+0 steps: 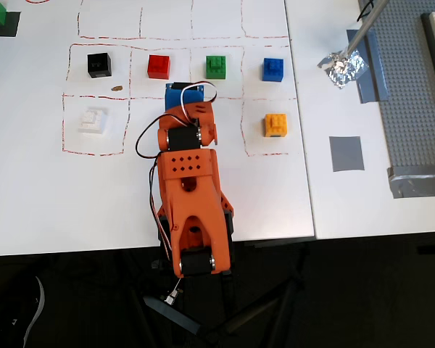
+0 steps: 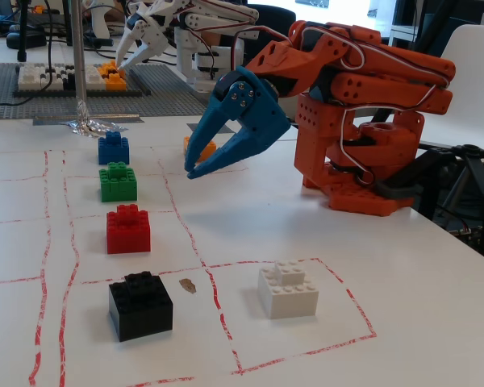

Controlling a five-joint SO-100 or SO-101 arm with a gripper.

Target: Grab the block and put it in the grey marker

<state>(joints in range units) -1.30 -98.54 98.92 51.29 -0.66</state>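
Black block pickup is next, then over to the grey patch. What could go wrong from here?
1. The red brick sits close beside the black block; the gripper, near-closed now, may nudge it on approach.
2. The carry to the grey marker crosses the orange brick; a low carry could clip it.
3. The foil and the pole rising from it stand near the marker.
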